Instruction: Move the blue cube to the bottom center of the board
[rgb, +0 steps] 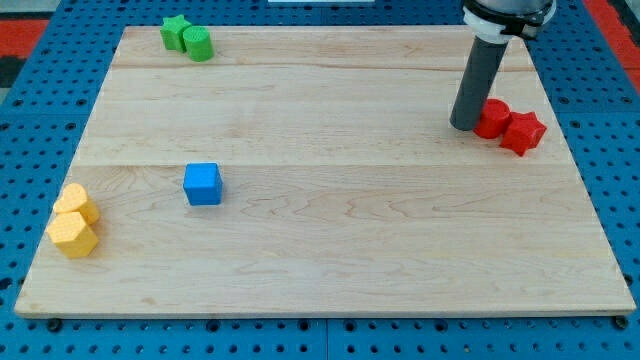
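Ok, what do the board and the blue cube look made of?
The board looks like pale wood with a matte finish: grain lines and plank seams run across it. The blue cube seems solid plastic or painted wood, uniformly coloured and matte; which one I cannot tell. My tip is far off, beside the red blocks.

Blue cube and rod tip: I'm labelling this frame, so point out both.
blue cube (203, 185), camera view, centre of its visible faces.
my tip (464, 125), camera view, rod's very lower end, beside the red blocks.

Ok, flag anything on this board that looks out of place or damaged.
Nothing stands out. The blue cube sits alone left of centre, the green, yellow and red pairs stay near the edges, and my tip rests beside the red pair.
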